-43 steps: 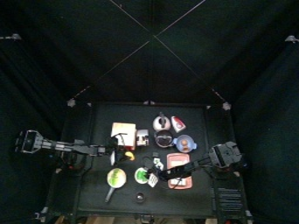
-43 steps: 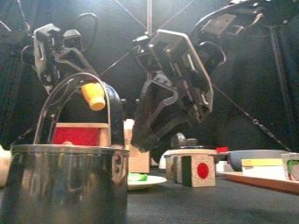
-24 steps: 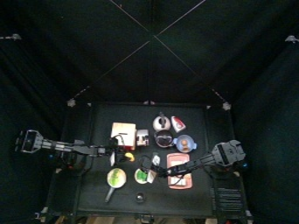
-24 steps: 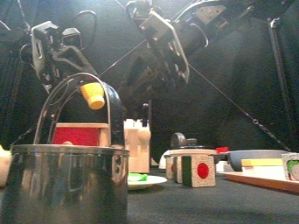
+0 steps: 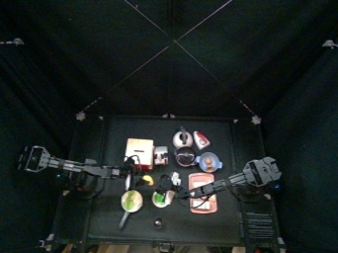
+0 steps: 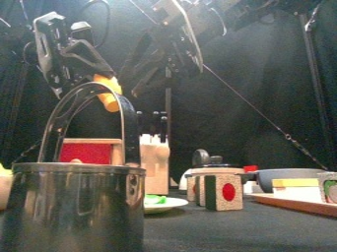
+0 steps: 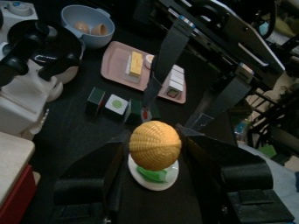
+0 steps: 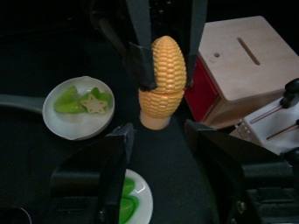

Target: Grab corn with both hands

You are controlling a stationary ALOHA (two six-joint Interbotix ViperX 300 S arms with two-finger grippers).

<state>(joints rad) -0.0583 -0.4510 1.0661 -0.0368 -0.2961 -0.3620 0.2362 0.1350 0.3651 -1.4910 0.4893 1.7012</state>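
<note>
The corn (image 8: 160, 80) is a yellow cob held in the air above the table. My left gripper (image 7: 158, 164) is shut on it; the left wrist view shows its round end (image 7: 155, 144) between the jaws. In the right wrist view the left gripper's fingers (image 8: 145, 61) clamp the cob's upper half. My right gripper (image 8: 160, 131) is open, its jaws on either side of the cob's lower tip, not closed on it. In the front view the corn (image 6: 112, 87) shows behind the pot's handle, below the left gripper (image 6: 82, 61).
A steel pot (image 6: 73, 207) with an arched handle stands close in front. Behind it are a red-faced wooden box (image 6: 93, 153), a white toaster (image 6: 156, 162) and a cube with a red dot (image 6: 222, 189). A plate of green pieces (image 8: 82, 105) lies below the corn. A pink tray (image 7: 122, 70) lies further off.
The left gripper has lifted the corn a little higher. The right gripper has risen from low over the table's middle and come up to the corn's end.
</note>
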